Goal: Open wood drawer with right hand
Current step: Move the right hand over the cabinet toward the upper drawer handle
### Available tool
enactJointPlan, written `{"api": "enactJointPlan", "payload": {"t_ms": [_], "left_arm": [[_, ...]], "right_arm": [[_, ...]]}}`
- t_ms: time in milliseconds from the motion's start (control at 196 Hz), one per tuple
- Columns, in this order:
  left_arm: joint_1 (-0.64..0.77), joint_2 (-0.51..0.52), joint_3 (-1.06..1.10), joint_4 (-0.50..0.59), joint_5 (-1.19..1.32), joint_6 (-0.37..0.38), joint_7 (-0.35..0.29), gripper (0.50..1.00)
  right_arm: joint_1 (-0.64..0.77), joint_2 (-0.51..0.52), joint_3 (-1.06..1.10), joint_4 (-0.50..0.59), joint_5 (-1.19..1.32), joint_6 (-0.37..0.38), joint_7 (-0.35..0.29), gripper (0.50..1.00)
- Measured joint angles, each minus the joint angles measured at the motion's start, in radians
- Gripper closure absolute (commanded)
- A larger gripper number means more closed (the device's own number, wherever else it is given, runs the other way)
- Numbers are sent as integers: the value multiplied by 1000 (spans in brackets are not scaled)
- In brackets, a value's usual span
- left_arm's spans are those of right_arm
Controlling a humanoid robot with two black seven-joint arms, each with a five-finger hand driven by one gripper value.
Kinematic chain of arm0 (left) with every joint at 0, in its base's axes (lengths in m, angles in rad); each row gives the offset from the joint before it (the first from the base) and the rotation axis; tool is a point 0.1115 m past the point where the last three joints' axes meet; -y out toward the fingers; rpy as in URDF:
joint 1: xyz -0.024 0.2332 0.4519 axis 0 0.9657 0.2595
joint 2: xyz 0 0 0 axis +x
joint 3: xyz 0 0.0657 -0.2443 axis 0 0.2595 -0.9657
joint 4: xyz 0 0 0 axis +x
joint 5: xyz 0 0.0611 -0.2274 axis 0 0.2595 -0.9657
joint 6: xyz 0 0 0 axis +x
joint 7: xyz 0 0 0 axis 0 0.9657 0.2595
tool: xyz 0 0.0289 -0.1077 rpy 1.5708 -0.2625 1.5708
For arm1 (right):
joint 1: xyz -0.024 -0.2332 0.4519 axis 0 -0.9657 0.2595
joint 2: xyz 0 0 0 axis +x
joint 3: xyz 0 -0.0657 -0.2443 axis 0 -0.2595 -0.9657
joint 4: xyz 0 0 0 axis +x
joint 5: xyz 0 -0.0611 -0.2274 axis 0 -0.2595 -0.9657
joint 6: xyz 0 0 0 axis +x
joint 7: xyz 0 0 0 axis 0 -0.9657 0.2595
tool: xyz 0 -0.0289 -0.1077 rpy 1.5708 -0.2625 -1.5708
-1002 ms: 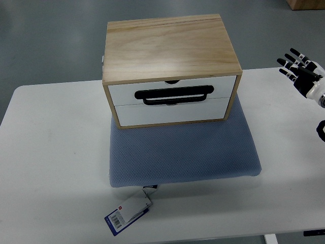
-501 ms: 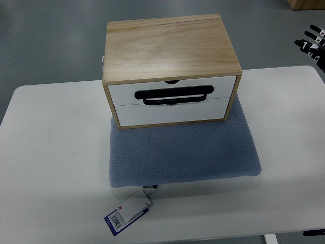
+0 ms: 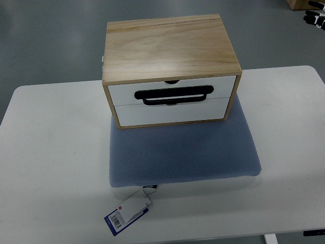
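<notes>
Drawer (image 3: 171, 95) shut | right hand (image 3: 316, 18) cut off at top-right edge | fingers' state unreadable

The setting was a lab or test area: plain white table (image 3: 51, 152) over a bare grey floor (image 3: 51, 40).

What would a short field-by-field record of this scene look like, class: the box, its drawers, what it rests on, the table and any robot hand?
box: light wooden box with two white drawer fronts
drawers: both shut; black bar handle across the fronts
support: blue-grey padded mat, box on its far part
table: white table
tag: blue and white barcode tag at mat's near edge
right hand: black and white robot hand, only partly visible at top right corner, far from handle
left hand: not in view
</notes>
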Motion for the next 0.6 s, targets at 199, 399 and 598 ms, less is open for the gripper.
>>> {"api": "enactJointPlan", "payload": {"t_ms": [199, 399, 598], "left_arm": [[0, 0, 0, 0, 0, 0, 0, 500], [0, 0, 0, 0, 0, 0, 0, 500], [0, 0, 0, 0, 0, 0, 0, 500]], "right_arm": [[256, -75, -263, 100, -1, 106, 8, 566], [559, -80, -546, 209, -6, 165, 7, 566], [810, -28, -776, 298, -12, 197, 6, 566]]}}
